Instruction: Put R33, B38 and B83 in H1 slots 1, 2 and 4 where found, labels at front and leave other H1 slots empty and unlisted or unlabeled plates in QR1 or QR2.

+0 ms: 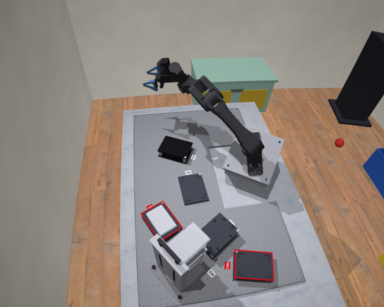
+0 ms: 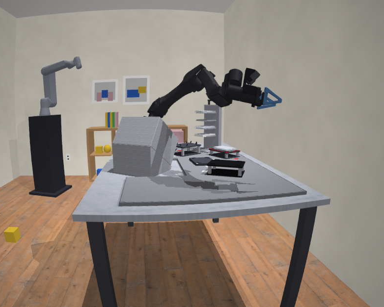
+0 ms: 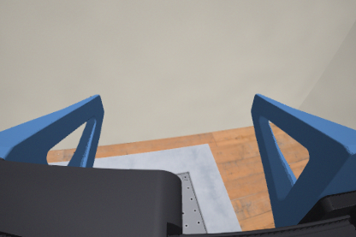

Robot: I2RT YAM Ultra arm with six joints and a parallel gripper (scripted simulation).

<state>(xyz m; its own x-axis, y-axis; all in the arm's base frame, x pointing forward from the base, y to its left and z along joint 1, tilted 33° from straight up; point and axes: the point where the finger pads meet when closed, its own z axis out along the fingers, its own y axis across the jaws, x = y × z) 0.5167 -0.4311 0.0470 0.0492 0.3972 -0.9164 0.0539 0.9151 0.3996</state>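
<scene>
My gripper [image 1: 150, 78] [image 2: 275, 98] [image 3: 177, 103] is open and empty. It hangs high in the air above the table's far end, pointing at the wall, far from every plate. The plate hotel H1 [image 1: 167, 264] [image 2: 214, 123] stands at the other end of the deck. A white plate [image 1: 187, 243] lies in its top slot, and more plate edges [image 1: 200, 257] show in the shelves below; no ID label is readable. Another white plate [image 1: 161, 220] [image 2: 224, 148] lies in a red-framed quarantine nest [image 1: 147, 220] beside the hotel. The second red-framed quarantine nest [image 1: 253, 253] holds nothing.
A raised dark nest [image 1: 220, 234] [image 2: 188, 145] stands just in front of the hotel. The flat nest N6 [image 1: 193, 189] [image 2: 200, 161] lies mid-deck. A raised black stand [image 1: 175, 148] [image 2: 226, 164] is further back. The arm's grey base block [image 1: 271, 145] [image 2: 141, 150] sits at the deck's side.
</scene>
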